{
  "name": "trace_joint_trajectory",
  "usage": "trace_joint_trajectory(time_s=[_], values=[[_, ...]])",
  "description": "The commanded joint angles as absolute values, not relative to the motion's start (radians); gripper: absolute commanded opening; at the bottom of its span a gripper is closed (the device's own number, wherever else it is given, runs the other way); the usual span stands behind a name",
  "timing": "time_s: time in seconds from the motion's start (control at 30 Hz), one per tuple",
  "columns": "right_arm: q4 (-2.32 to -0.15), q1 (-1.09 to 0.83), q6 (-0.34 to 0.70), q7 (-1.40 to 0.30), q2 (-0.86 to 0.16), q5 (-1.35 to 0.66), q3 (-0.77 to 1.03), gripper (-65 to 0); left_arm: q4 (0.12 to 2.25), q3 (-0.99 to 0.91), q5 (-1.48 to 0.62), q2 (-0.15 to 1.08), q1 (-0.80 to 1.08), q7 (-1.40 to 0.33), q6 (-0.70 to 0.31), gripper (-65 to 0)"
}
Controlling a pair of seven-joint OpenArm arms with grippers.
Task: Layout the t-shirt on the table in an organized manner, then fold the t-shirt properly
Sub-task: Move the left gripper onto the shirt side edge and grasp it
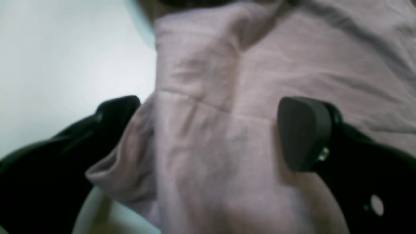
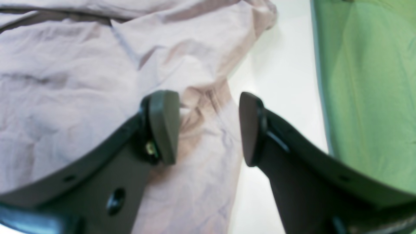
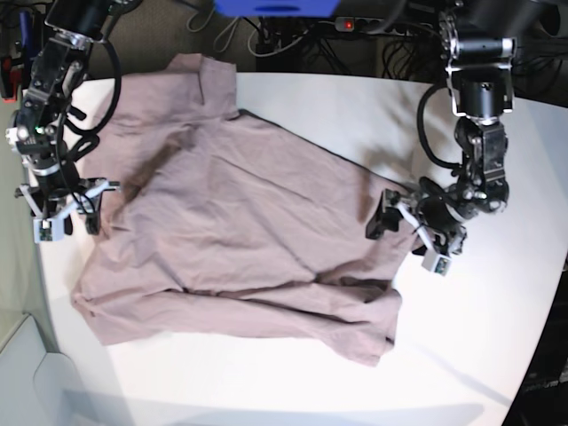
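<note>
The mauve t-shirt (image 3: 231,222) lies spread and wrinkled across the white table (image 3: 479,337), collar toward the back left. My left gripper (image 3: 408,235) is low at the shirt's right edge in the base view. In the left wrist view the left gripper (image 1: 211,120) is open wide, its fingers (image 1: 304,133) straddling a fold of t-shirt (image 1: 208,152). My right gripper (image 3: 67,217) sits at the shirt's left edge. In the right wrist view the right gripper (image 2: 208,128) is open, with the t-shirt (image 2: 65,91) edge lying below the jaws.
The table's left edge runs just beside the right gripper, with a green surface (image 2: 367,81) past it. Cables and a power strip (image 3: 355,27) lie behind the table. A pale box-like shape (image 3: 35,373) stands at the near left corner.
</note>
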State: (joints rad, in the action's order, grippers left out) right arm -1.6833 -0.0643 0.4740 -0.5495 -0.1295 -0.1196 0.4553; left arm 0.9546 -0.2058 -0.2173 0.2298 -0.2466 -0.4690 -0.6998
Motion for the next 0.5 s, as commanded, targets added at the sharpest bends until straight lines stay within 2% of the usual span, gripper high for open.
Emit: trace_joint_trajectory(time_s=[0.0, 0.47], values=[[-1.702, -0.053, 0.473, -0.521, -0.140, -0.133, 0.458, -34.8, 0.937, -0.196, -0.183, 0.228, -0.231, -0.547, -0.698, 0.0], [-1.702, -0.056, 0.473, -0.521, -0.140, -0.133, 0.458, -34.8, 0.860, -0.142, -0.189, 0.179, -0.216, -0.512, -0.698, 0.0]])
